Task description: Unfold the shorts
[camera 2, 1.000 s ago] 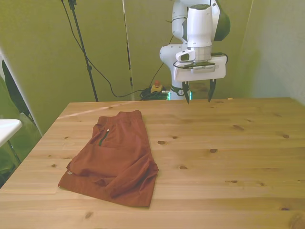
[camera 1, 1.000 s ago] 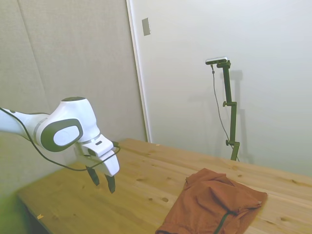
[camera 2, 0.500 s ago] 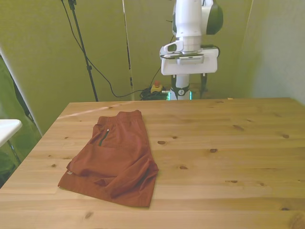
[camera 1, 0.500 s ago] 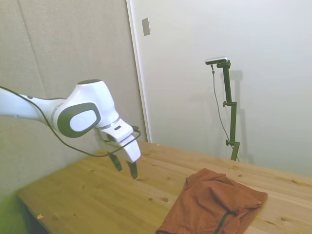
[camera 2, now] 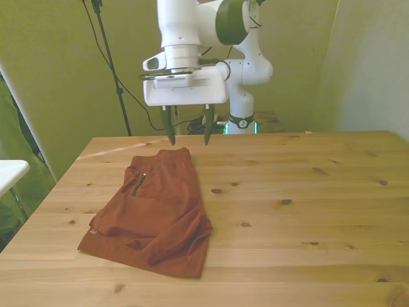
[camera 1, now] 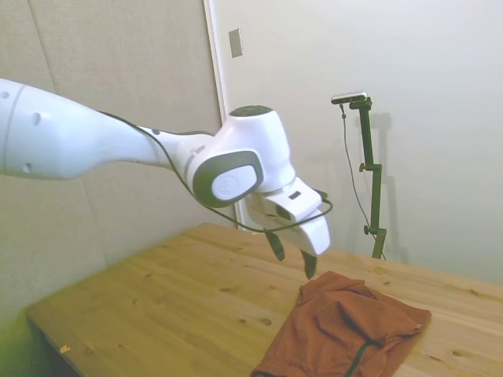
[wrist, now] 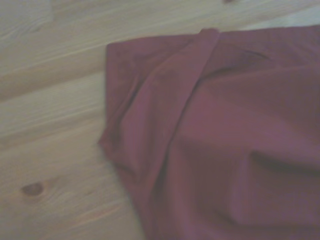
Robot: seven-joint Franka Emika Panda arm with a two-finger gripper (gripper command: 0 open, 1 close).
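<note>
Shorts (camera 2: pixel 153 214) lie folded on the wooden table (camera 2: pixel 307 211), on the front view's left side. They are rust-orange and soft, with bumps and wrinkles in the cloth. A dark zipper (camera 2: pixel 138 185) runs down near the far end of the shorts. A tiny light tag (camera 2: pixel 93 232) sits at the near corner by the hem. One edge of the cloth is folded over on itself along the side that faces the middle of the table.

From the side view the shorts (camera 1: pixel 346 330) sit near the table's close edge, and the dark zipper (camera 1: pixel 357 357) shows there too.

The white arm (camera 2: pixel 192 38) reaches over the table. Its gripper (camera 2: pixel 188 133) hangs in the air above the far end of the shorts. It does not touch the cloth. The two dark fingers (camera 2: pixel 170 131) point down and are spread wide apart, with nothing between them. In the side view the gripper (camera 1: pixel 292 256) is just above the top edge of the shorts, a bit tilted.

The wrist view is blurry. It shows a corner of the shorts (wrist: pixel 225 145) with a thick fold running across it, and bare wood of the table (wrist: pixel 50 125) beside it. A dark knot (wrist: pixel 32 189) is in the wood near the cloth.
</note>
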